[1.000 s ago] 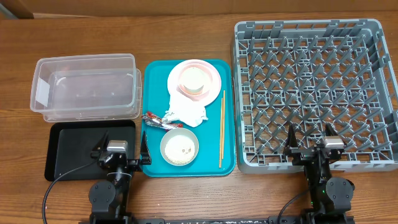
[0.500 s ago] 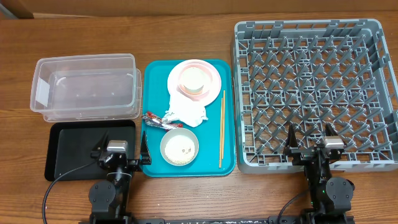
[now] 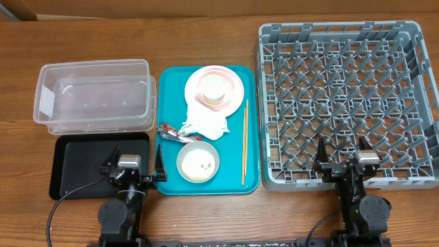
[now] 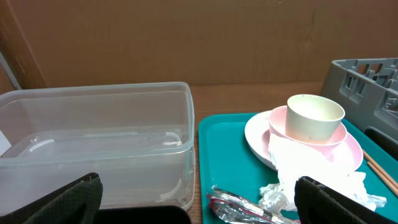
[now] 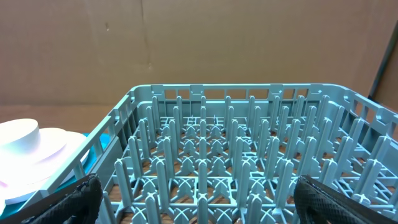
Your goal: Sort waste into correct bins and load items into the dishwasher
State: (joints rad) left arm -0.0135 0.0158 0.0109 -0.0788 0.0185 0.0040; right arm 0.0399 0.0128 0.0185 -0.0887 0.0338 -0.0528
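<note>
On the teal tray (image 3: 168, 89) lie a pink plate (image 3: 236, 88) with a small whitish bowl (image 3: 212, 87) on it, a crumpled white napkin (image 3: 204, 121), a red-and-silver wrapper (image 3: 175, 133), a whitish bowl holding rice (image 3: 198, 162) and wooden chopsticks (image 3: 244, 140). The clear tub (image 3: 94, 96) and black tray (image 3: 82, 161) stand left; the grey rack (image 3: 346, 96) right. My left gripper (image 3: 133, 165) is open and empty over the black tray's right side. My right gripper (image 3: 341, 163) is open and empty at the rack's near edge. The left wrist view shows the bowl (image 4: 315, 117), plate (image 4: 348, 148), napkin (image 4: 305, 171), wrapper (image 4: 239, 205) and tub (image 4: 93, 146).
The right wrist view shows the rack's upright pegs (image 5: 249, 168) and the plate's edge (image 5: 28, 152) at left. Brown cardboard stands behind the table (image 3: 206, 10). Bare wood table lies around the trays.
</note>
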